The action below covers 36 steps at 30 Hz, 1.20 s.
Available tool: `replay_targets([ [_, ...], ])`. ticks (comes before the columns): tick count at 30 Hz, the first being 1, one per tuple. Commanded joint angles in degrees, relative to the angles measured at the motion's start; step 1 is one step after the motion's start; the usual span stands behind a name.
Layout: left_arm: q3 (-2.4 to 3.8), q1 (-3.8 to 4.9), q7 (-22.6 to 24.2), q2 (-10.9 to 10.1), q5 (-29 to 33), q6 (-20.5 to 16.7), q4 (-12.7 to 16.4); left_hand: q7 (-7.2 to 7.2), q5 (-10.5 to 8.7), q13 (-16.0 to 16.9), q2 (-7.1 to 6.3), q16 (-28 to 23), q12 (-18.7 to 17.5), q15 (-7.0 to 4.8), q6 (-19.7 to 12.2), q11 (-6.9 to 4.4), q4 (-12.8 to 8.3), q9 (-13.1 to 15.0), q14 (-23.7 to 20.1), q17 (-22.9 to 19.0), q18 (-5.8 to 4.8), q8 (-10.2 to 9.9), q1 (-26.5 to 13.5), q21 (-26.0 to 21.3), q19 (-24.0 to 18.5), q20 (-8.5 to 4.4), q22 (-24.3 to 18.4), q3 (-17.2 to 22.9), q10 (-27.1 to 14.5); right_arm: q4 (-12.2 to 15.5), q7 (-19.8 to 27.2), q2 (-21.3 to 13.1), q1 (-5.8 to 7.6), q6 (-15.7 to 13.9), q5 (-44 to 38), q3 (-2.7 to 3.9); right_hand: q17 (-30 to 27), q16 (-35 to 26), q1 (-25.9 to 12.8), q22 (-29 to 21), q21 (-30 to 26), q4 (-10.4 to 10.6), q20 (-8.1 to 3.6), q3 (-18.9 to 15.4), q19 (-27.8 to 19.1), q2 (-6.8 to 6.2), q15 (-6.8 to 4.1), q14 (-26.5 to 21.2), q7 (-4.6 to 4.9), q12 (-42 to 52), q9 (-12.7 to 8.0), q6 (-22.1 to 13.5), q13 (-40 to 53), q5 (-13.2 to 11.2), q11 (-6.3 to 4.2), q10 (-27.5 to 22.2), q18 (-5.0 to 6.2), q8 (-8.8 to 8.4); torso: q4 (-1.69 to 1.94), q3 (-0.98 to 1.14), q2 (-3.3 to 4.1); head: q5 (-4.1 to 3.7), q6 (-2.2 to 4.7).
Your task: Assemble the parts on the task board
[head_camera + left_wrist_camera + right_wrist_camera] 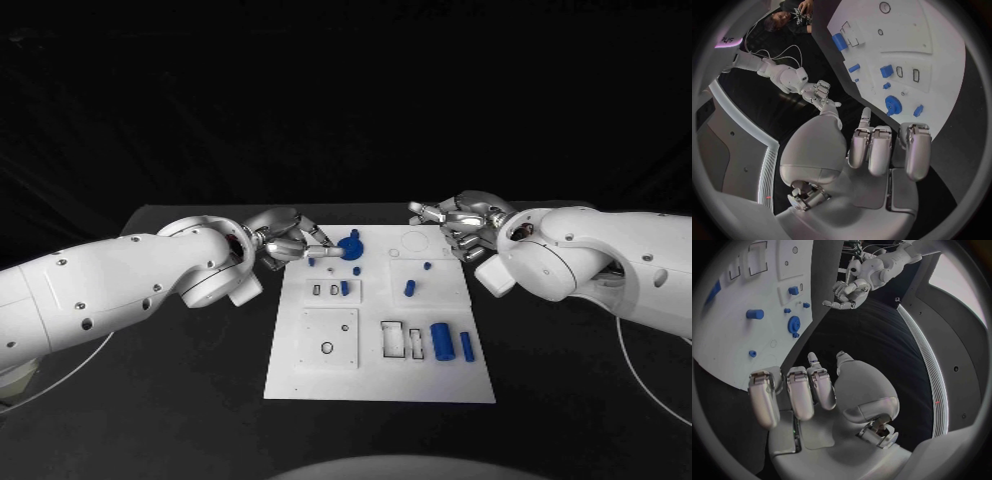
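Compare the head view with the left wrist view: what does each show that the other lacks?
Head view alone: the whole outline of the task board, with both arms flanking it. Left wrist view alone: the left hand close up, fingers apart, holding nothing. Both: the round blue part near the left hand's fingers, and the right hand at the board's far corner, holding nothing.

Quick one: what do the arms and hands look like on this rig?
Both arms are glossy white, rounded shells with small dark screw holes. The left arm and right arm each end in a silver metallic hand: left hand, right hand. The fingers are segmented with smooth silver pads. A thin pale cable loops beside the right arm.
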Motion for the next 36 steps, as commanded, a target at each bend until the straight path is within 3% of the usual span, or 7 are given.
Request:
replay_targets([
  [1,0.02,0.76,-7.86,0.81,-2.7,8.11,0.11,0.68,-0.46,15.05,-1.6,0.15,0.14,0.73,-0.6,0.58,-0.15,0.17,5.99,15.06,-0.85,-0.07,-2.82,0.14,5.96,0.59,15.05,1.75,5.74,-0.04,-2.99,-0.15,-0.17,3.09,0.37,-0.06,15.1,0.23,-0.25,15.06,0.26,-0.02,0.47,-0.3,6.0,0.19,0.42,6.07,0.08,0.22,0.07,-0.35,15.08,-0.32,0.43,6.01,-0.38,0.13,0.11,-0.01,0.01,0.61,-0.18],
  [9,-0.02,1.3,-13.0,3.5,-5.05,9.84,-0.97,0.41,0.18,15.05,-8.42,0.15,0.14,1.18,2.74,0.66,0.25,1.69,5.99,15.06,-0.85,1.82,-9.61,0.14,5.96,1.3,15.05,2.89,5.74,-0.43,-3.89,-0.22,-0.7,3.84,-0.21,-0.13,15.1,0.23,-0.26,15.06,0.26,-0.02,0.48,-0.34,6.0,0.2,0.42,6.07,0.08,0.22,0.08,-0.36,15.08,-0.32,0.42,6.01,-0.38,0.15,-0.01,-0.05,0.05,1.0,-0.35],
  [12,-0.03,1.35,-14.91,4.49,-5.93,9.7,-1.12,-0.52,0.79,15.05,-9.3,0.15,0.14,0.51,5.59,-0.17,0.29,2.87,5.99,15.06,-0.85,3.04,-11.34,0.14,5.96,0.91,15.05,2.53,5.74,-0.58,-4.15,-0.19,-0.95,3.98,-0.43,-0.14,15.1,0.23,-0.26,15.06,0.26,-0.05,0.49,-0.41,6.0,0.27,0.42,6.07,0.08,0.22,0.12,-0.33,15.08,-0.25,0.42,6.01,-0.38,0.25,-0.02,-0.01,0.05,0.98,-0.38],
  [20,-0.04,1.37,-20.1,6.56,-7.41,10.6,-2.03,-2.13,3.0,15.05,-6.34,0.15,0.14,-0.88,10.51,-1.68,0.2,4.92,5.99,15.06,-0.85,4.55,-12.3,0.14,5.96,-0.06,15.05,4.43,5.74,-0.91,-4.75,-0.2,-1.33,4.23,-0.72,-0.15,15.1,0.23,-0.2,15.06,0.26,-0.08,0.52,-0.53,6.0,0.53,0.44,6.07,0.1,0.22,0.21,-0.23,15.08,-0.07,0.44,6.01,-0.38,0.53,-0.05,0.03,0.02,0.98,-0.59],
  [25,-0.04,1.36,-22.71,7.86,-8.85,11.61,-3.14,-2.59,3.99,15.05,-6.12,0.15,0.14,-1.36,11.4,-2.16,0.21,5.5,5.99,15.06,-0.85,4.27,-13.56,0.14,5.96,-0.54,15.05,4.58,5.74,-1.12,-4.98,-0.19,-1.42,4.26,-0.91,-0.15,15.1,0.23,-0.16,15.06,0.26,-0.09,0.54,-0.56,6.0,0.64,0.44,6.07,0.11,0.22,0.25,-0.21,15.08,0.03,0.46,6.01,-0.38,0.63,-0.01,0.0,-0.02,0.91,-0.62],
  [29,-0.04,1.35,-24.79,8.93,-9.1,12.2,-4.08,-3.05,8.27,15.05,-4.76,0.15,0.14,-1.82,12.64,-2.75,0.13,6.3,5.99,15.06,-0.85,3.83,-13.16,0.14,5.96,-1.04,15.05,5.66,5.74,-1.2,-5.08,-0.2,-1.46,4.24,-0.98,-0.15,15.1,0.23,-0.1,15.06,0.26,-0.11,0.55,-0.61,6.0,0.75,0.45,6.07,0.12,0.22,0.28,-0.19,15.08,0.16,0.47,6.01,-0.38,0.74,-0.01,0.01,-0.03,0.84,-0.63],
  [36,-0.04,1.33,-28.33,10.96,-8.23,13.78,-5.99,-3.39,11.78,15.05,-4.65,0.15,0.14,-2.17,13.41,-3.0,0.09,7.16,5.99,15.06,-0.85,2.72,-9.74,0.14,5.96,-1.57,15.05,6.18,5.74,-1.25,-5.35,-0.16,-1.49,4.3,-1.06,-0.15,15.1,0.23,0.05,15.06,0.26,-0.16,0.57,-0.71,6.0,0.85,0.45,6.07,0.07,0.22,0.37,-0.04,15.08,0.28,0.44,6.01,-0.38,1.0,0.13,0.01,-0.01,0.79,-0.58],
])
